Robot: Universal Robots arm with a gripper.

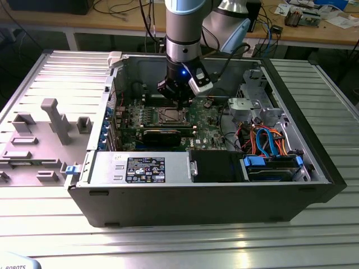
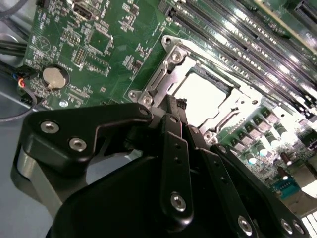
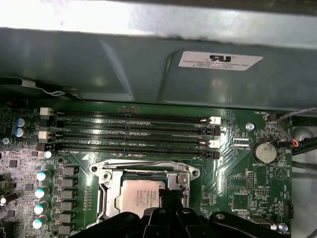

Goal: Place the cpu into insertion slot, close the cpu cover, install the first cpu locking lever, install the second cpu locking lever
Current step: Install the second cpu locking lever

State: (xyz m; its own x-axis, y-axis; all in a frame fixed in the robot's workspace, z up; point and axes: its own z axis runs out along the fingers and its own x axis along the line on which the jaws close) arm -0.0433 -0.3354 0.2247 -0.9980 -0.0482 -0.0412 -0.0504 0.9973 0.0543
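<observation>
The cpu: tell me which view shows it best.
The first wrist view: the cpu lies flat in its socket, framed by the metal cover. In the second wrist view it is washed out by glare. The exterior view shows it small, beneath the gripper.

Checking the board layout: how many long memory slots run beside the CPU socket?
4 memory slots, stacked parallel in one bank between the insertion slot and the case wall in the first wrist view. None looks hidden.
</observation>
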